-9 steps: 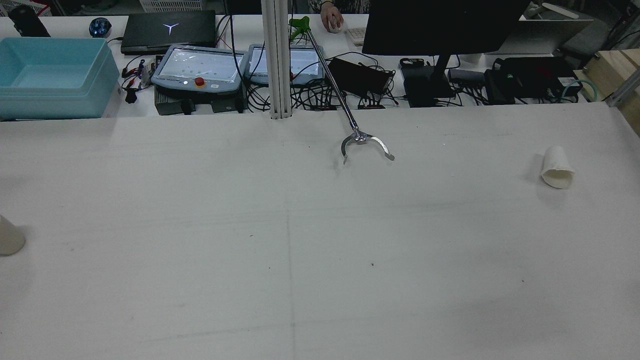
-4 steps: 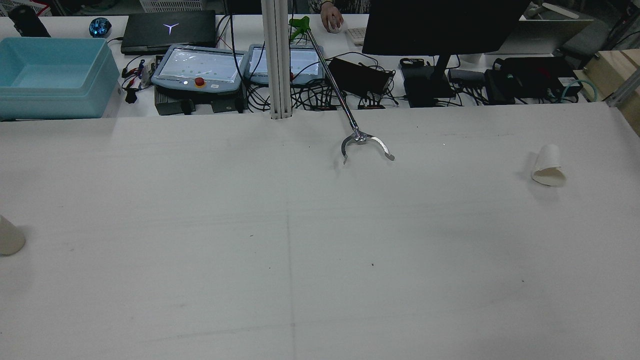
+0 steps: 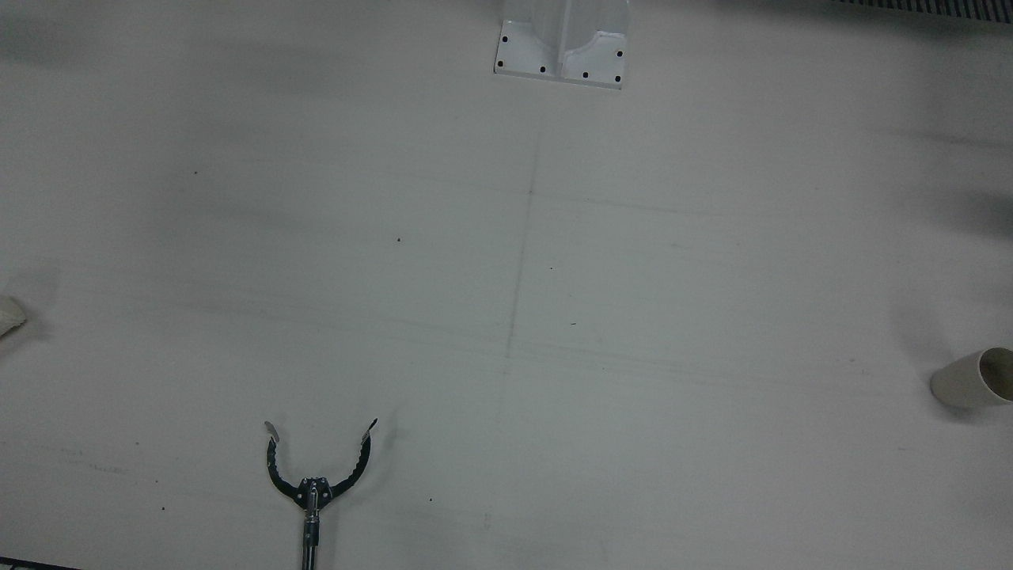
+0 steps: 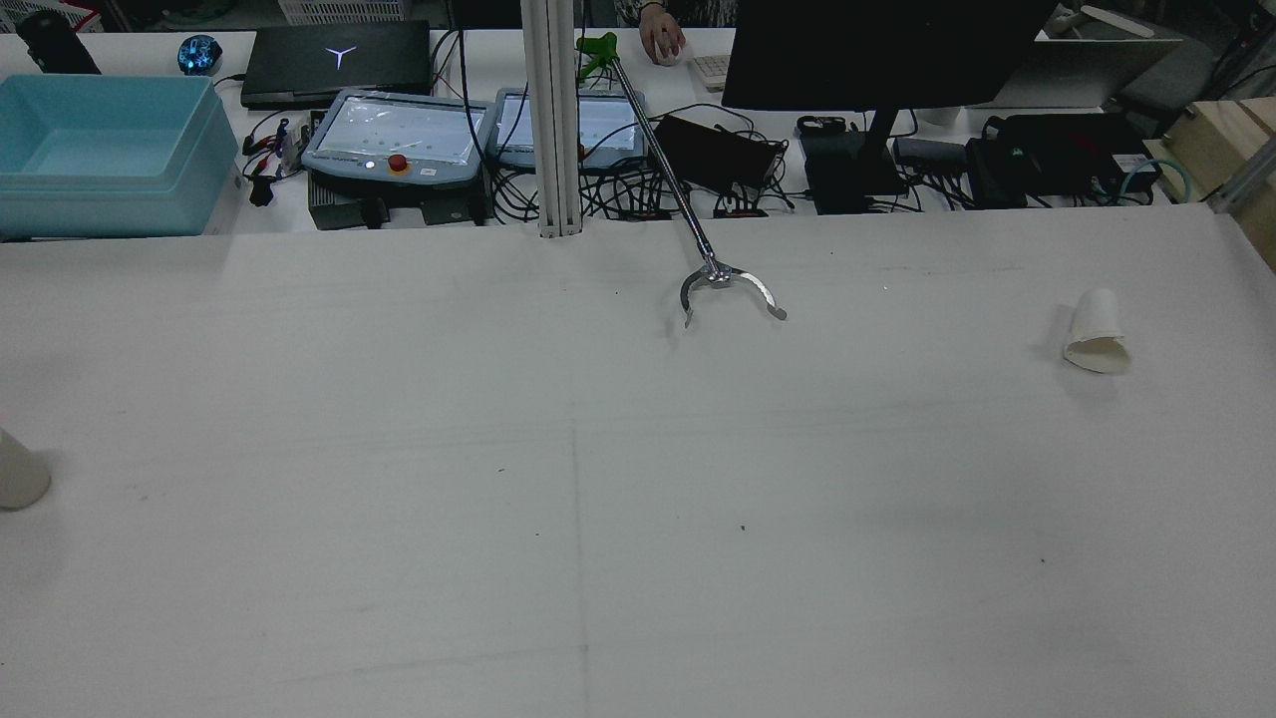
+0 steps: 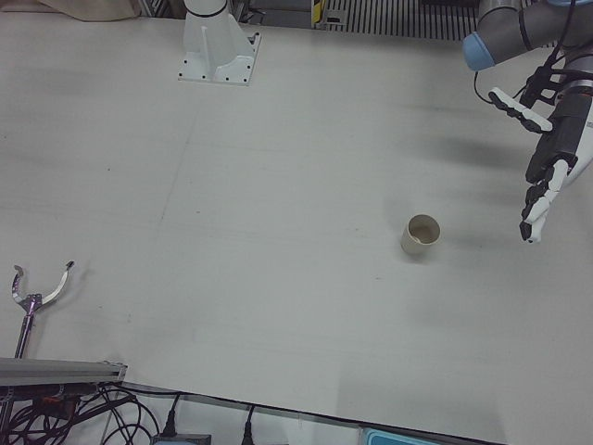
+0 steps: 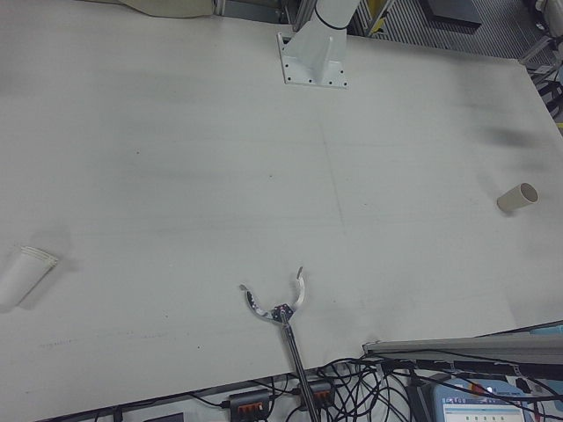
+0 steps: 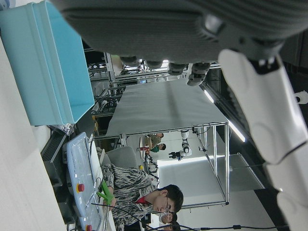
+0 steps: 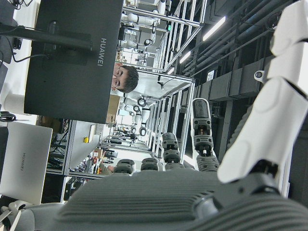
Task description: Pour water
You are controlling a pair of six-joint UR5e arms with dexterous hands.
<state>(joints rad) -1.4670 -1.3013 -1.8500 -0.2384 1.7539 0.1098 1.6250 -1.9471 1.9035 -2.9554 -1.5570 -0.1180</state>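
A white paper cup point(image 4: 1097, 344) lies on its side at the table's far right in the rear view, mouth toward the robot; it shows at the left edge point(image 6: 22, 274) of the right-front view. A second paper cup point(image 5: 422, 235) stands mouth-up on the left half, at the rear view's left edge point(image 4: 15, 479). My left hand point(image 5: 547, 158) hangs open above the table, beside that cup and apart from it. My right hand point(image 8: 192, 202) shows only in its own view, fingers spread and nothing in it.
A metal reach-grabber point(image 4: 733, 289) lies with open claws at the table's far edge. Behind it are a blue bin point(image 4: 100, 150), teach pendants point(image 4: 399, 135), a monitor point(image 4: 877, 50), cables and a person's hand point(image 4: 660, 40). An arm pedestal point(image 3: 562, 47) stands at the near edge.
The tipped cup on the right rolled a little to the left, then settled slightly back. Nothing else moved.
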